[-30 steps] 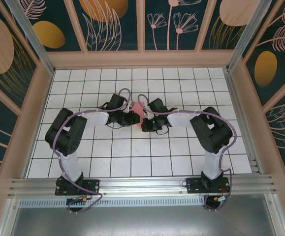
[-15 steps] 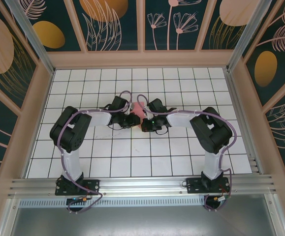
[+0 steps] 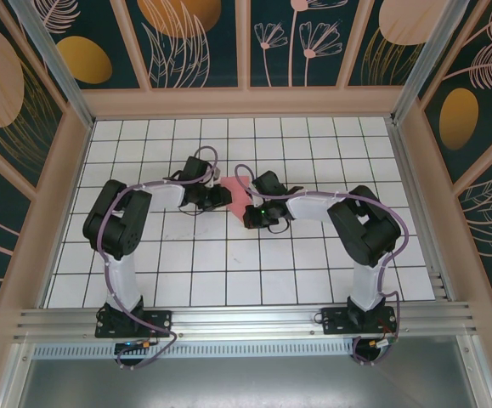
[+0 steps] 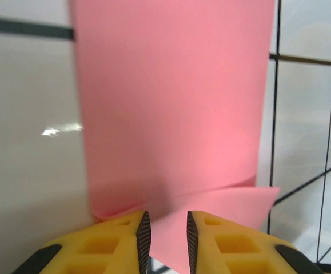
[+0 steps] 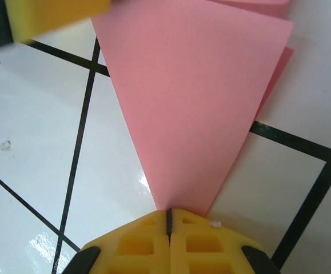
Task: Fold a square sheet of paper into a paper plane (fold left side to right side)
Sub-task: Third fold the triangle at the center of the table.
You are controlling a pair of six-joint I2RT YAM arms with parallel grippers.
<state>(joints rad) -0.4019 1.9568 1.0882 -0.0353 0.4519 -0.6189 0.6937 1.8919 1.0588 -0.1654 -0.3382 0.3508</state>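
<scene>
While the overhead camera takes in the whole white gridded tabletop (image 3: 330,255) and both the left arm (image 3: 118,225) and the right arm (image 3: 366,223) bent inward over it, it gives us the folded pink paper (image 3: 235,192) only as a small patch. The paper lies flat near the middle of the grid, between the left tool (image 3: 218,197) and the right tool (image 3: 252,218), whose jaws we cannot read from up there. The wrist cameras supply that. From the left wrist we see the paper (image 4: 176,103) as a long strip with a second layer fanning out at its near end. The left tool (image 4: 166,217) has its jaws a little apart with pink showing in the narrow gap, though we cannot tell whether the pads touch it. From the right wrist the paper (image 5: 194,103) tapers to a sharp point that meets the seam of the right tool (image 5: 168,212), whose jaws are pressed together; whether the tip is caught between them is hidden. A yellow finger (image 5: 51,17) of the left tool sits at that view's far corner. Compared with a second ago, the left arm has drawn its tool back toward its own side and more pink lies uncovered, while the right arm has hardly moved. We count two arms, one paper, two tools.
</scene>
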